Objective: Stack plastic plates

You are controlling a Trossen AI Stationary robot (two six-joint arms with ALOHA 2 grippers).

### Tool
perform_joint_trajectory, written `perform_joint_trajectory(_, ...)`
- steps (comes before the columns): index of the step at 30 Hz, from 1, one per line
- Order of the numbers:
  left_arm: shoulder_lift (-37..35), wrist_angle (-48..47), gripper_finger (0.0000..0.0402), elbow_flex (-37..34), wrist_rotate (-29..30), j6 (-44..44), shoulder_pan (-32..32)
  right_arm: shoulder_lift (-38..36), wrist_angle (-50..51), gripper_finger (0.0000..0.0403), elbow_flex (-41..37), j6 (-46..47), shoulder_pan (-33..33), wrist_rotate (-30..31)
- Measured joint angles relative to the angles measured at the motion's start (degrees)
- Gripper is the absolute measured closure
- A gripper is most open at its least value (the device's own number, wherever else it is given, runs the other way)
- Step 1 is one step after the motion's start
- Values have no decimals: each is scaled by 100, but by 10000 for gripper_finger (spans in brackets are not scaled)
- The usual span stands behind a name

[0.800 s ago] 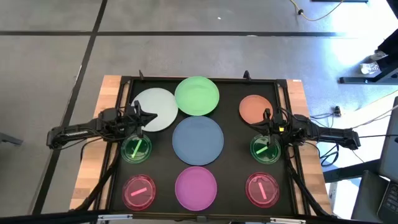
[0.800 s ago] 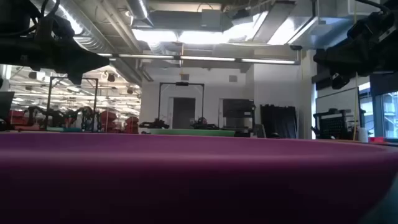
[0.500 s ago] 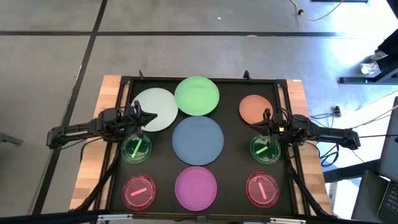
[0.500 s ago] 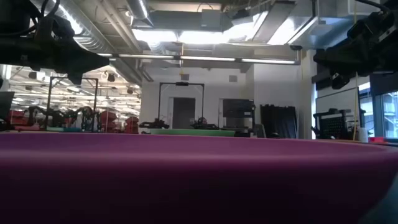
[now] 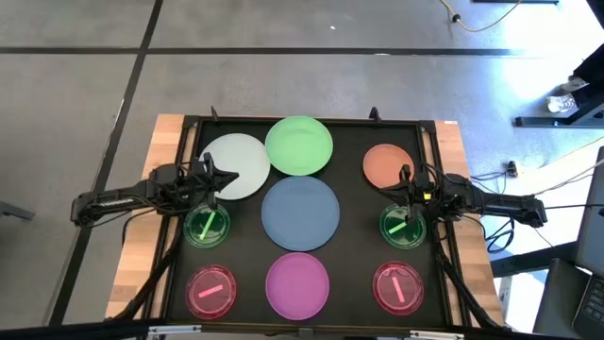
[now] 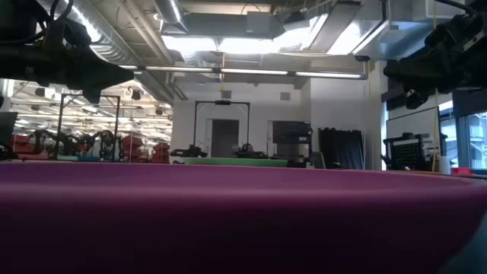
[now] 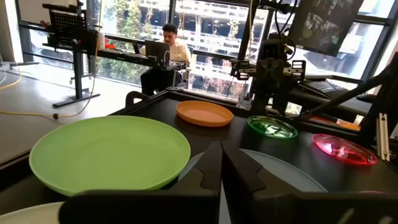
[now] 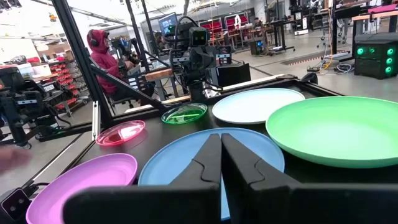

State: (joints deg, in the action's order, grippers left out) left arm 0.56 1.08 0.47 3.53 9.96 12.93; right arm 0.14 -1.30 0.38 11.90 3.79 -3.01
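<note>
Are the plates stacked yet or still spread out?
Spread out: nine plates lie singly on the table; only the green plate overlaps the white plate's edge.

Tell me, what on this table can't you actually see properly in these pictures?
- Low view: the magenta plate fills the foreground and hides nearly all the other plates; only a sliver of the green plate shows.
- High view: the left gripper covers part of the white plate.
- High view: the right gripper overhangs a small green plate.
- Left wrist view: the white plate is cut off by the edge.
</note>
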Motion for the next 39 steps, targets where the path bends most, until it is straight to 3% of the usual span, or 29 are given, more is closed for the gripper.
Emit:
perform_joint_trajectory(7, 1, 2, 399, -2, 16, -5, 2, 2, 0, 402, 0, -2, 0, 0)
perform_joint_trajectory(19, 3, 651, 399, -1, 1065, 50, 7, 1, 0, 402, 0, -2, -1, 0)
perform_joint_trajectory(29, 6, 883, 399, 0, 881, 65, 7, 0, -8, 402, 0, -24, -1, 8)
perform_joint_trajectory(34, 6, 885, 399, 0, 499, 168, 7, 0, -329, 402, 0, -39, 0, 737)
perform_joint_trajectory(39, 6, 920, 399, 0, 511, -274, 6, 104, -499, 402, 0, -10, 0, 1339)
